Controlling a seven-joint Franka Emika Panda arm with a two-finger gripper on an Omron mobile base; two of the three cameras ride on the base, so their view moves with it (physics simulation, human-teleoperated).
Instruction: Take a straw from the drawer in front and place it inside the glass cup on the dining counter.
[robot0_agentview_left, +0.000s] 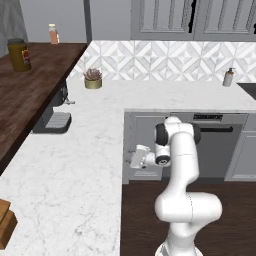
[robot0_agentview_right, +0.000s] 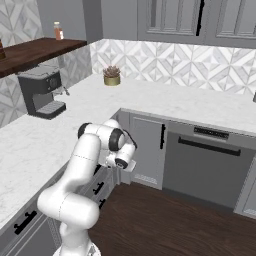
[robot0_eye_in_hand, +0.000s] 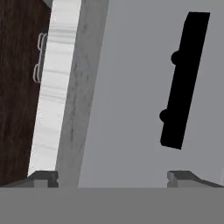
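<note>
Two dark fingertips (robot0_eye_in_hand: 43, 178) of your claw (robot0_eye_in_hand: 113, 178) stood wide apart with nothing between them, close to the light grey drawer (robot0_eye_in_hand: 131, 109) front. Its black bar handle (robot0_eye_in_hand: 183, 81) sat just beyond your claw, untouched, the drawer shut. Farther off, a small potted plant (robot0_agentview_left: 93, 78) stood near the back corner of the white marble tabletop (robot0_agentview_left: 75, 165).

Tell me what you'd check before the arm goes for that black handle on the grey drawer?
1. Gripper open wide: ok.
2. Gripper empty: ok, nothing between the fingertips.
3. Black handle in sight: ok, close ahead in the hand view.
4. Handle lined up between the fingertips: not ok, it sits off to one side.
5. Drawer opened: not ok, still shut.
6. Straw inside: cannot tell.
</note>
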